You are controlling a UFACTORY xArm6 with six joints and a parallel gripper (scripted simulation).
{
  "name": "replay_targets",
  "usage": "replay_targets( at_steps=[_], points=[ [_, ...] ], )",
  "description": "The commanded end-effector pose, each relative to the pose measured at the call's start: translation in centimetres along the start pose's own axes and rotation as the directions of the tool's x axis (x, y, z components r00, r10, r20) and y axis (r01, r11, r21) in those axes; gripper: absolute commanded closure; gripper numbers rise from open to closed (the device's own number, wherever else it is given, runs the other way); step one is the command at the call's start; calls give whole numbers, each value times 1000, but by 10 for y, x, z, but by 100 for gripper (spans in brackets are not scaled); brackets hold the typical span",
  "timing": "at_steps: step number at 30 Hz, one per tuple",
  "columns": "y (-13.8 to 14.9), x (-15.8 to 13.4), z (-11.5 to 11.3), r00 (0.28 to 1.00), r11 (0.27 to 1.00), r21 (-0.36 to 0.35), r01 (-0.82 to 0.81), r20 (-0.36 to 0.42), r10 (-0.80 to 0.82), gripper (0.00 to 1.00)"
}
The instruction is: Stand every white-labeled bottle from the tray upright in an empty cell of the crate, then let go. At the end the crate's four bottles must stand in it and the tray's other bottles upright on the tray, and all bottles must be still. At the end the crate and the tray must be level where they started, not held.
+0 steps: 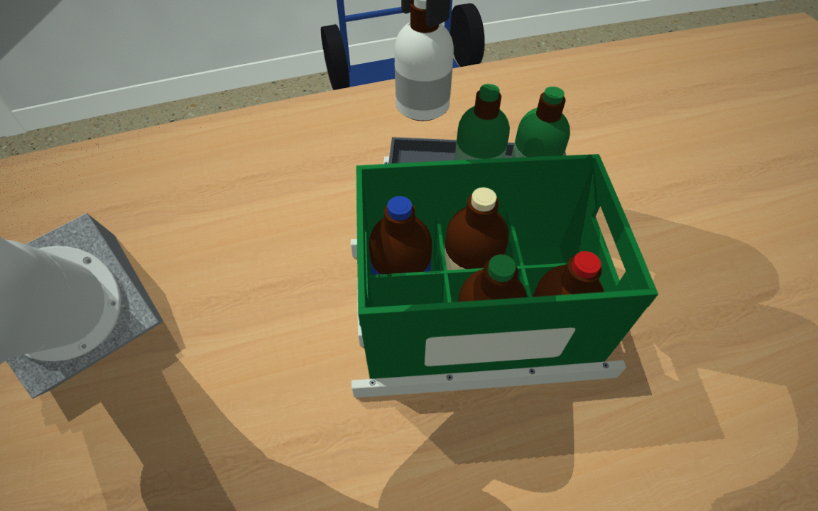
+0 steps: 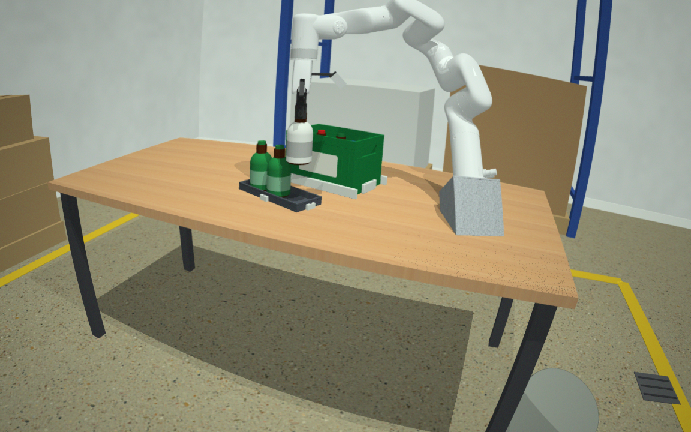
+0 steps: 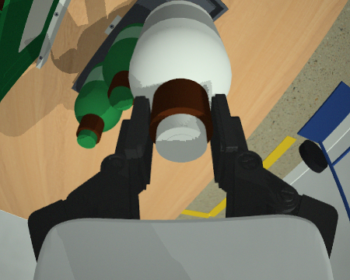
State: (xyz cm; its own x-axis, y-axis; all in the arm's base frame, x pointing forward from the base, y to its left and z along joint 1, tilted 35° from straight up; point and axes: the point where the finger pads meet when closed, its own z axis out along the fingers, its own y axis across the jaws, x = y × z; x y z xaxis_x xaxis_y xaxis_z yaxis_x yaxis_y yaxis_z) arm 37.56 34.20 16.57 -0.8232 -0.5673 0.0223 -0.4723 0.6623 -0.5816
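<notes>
White-labeled bottle (image 1: 423,71): hangs upright in the air, above the near end of the tray and beside the far wall of the crate, clear of both.
Tool (image 3: 181,124): closed on the bottle's brown neck, just under the pale cap, one black finger on each side.
Handling: looks like rigid glass or hard plastic, probably smooth; a neck hold lets the heavier body swing below, so slow, level travel seems wise.
Where to hold: the neck is a fair place, since the shoulder below it stops the bottle sliding down.
Tray (image 1: 413,150): dark and shallow, touching the table behind the crate; two green bottles (image 1: 483,127) stand upright on its far part.
Crate (image 1: 500,321): green, six cells; four brown bottles (image 1: 400,238) stand in it.
Empty cells: the front cell nearest the arm's base and the back cell by the handle slot appear free, though the walls partly hide them.
Table (image 2: 186,177): wooden, carrying everything.
</notes>
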Motion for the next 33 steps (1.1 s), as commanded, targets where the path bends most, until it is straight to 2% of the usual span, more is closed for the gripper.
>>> replay_targets(
  at_steps=[1, 19, 33],
  points=[
    [0, -1, -3, 1000, 1000, -2, -1, 5, 1, 100],
    [0, -1, -13, 1000, 1000, -2, -1, 5, 1, 100],
    [0, -1, -30, 1000, 1000, -2, -1, 5, 1, 100]
  ],
)
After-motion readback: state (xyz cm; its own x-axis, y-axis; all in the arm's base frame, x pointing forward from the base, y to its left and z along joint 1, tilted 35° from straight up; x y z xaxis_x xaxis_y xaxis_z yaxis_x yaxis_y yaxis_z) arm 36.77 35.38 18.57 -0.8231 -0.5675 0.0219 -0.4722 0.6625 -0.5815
